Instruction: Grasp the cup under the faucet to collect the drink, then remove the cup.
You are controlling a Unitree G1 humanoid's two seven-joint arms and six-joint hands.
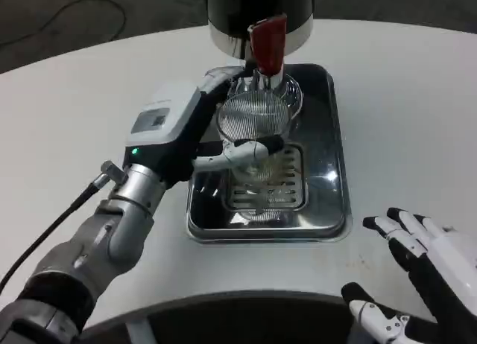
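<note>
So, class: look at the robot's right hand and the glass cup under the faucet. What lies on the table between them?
In the head view, between the right hand and the cup lie bare white table and the metal drip tray's right rim. Nothing else.
</note>
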